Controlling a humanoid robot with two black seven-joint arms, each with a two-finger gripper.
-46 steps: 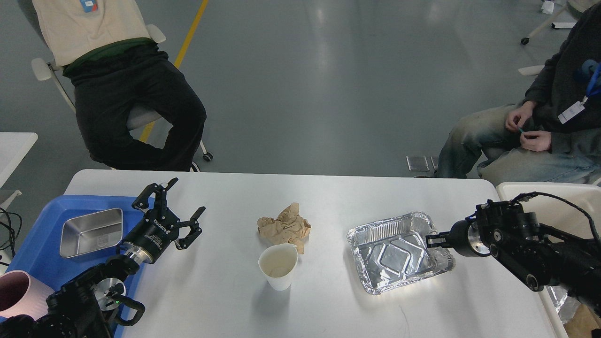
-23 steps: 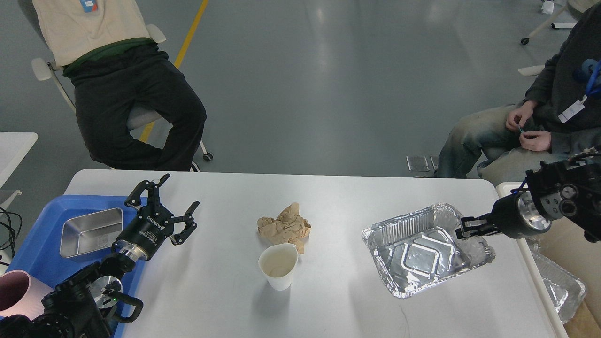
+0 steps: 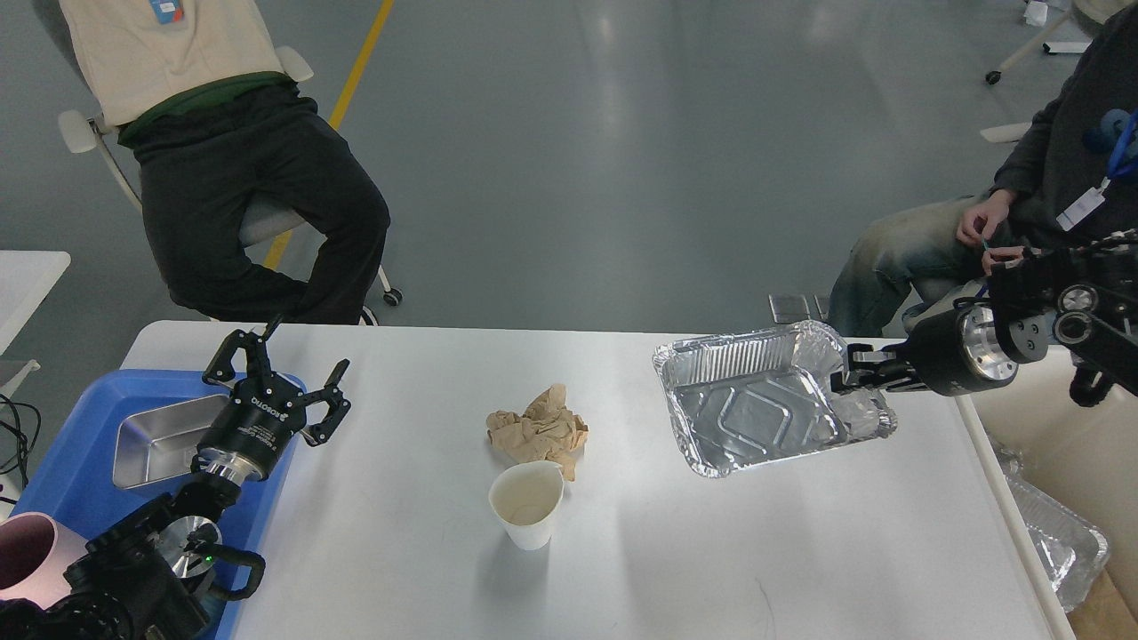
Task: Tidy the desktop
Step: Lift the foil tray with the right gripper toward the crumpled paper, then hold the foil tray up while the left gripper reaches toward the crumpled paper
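Note:
The white desktop [image 3: 711,551] fills the lower view. On it lie a crumpled brown paper wad [image 3: 540,431] and, just in front of it, an upright white paper cup [image 3: 526,504]. My right gripper [image 3: 849,372] is shut on the right rim of a foil tray [image 3: 766,407] and holds it lifted above the desktop's far right part. My left gripper [image 3: 280,372] is open and empty above the right edge of the blue tray [image 3: 67,476].
The blue tray holds a steel container [image 3: 160,438] and a pink cup [image 3: 31,556]. Another foil tray [image 3: 1062,542] lies in a box off the right edge. Two seated people are beyond the table, at far left [image 3: 240,169] and far right [image 3: 1022,231].
My right gripper has lifted the foil tray off the desktop, first right, then up and back. My left gripper has drifted left and away, still open.

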